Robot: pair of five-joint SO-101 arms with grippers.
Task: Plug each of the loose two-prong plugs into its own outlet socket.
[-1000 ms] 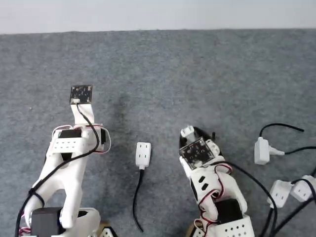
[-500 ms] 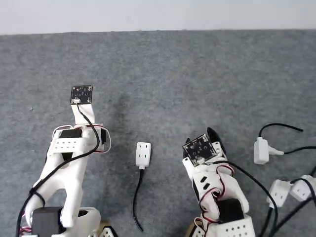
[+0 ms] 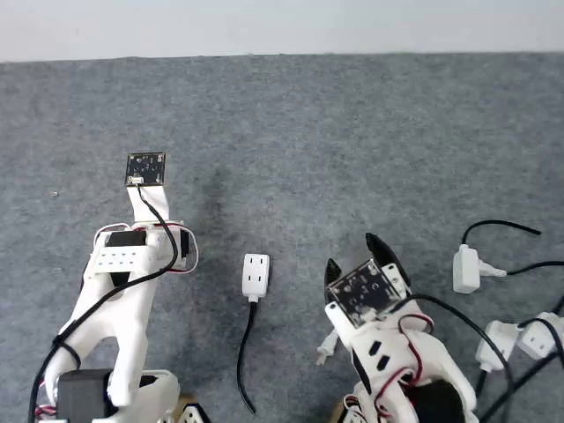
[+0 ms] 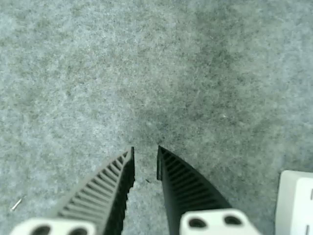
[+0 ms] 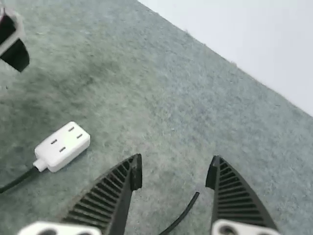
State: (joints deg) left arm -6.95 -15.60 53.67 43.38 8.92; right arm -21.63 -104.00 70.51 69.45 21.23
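Lowest at the right edge of the high view lies a white outlet socket just beside another socket (image 3: pixel 539 337), their cords trailing off the frame. A third socket, with a plug (image 3: pixel 465 269) in it, sits a little higher, well apart from the outlet socket (image 3: pixel 256 273) at centre. Expect the plugs to be light, hard-shelled and a bit slick, with stiff cords that tug back. Pinch each body across its broad flat sides, clear of the prongs. The centre socket looks equally light and lies loose on the grey bench (image 3: pixel 291 123), so it will likely slide unless you brace it. Your right gripper (image 3: pixel 352 254) hovers between the centre socket and the others, fingers spread wide and empty. Your left gripper (image 4: pixel 145 148), near the centre socket, has its fingers drawn almost together on nothing.
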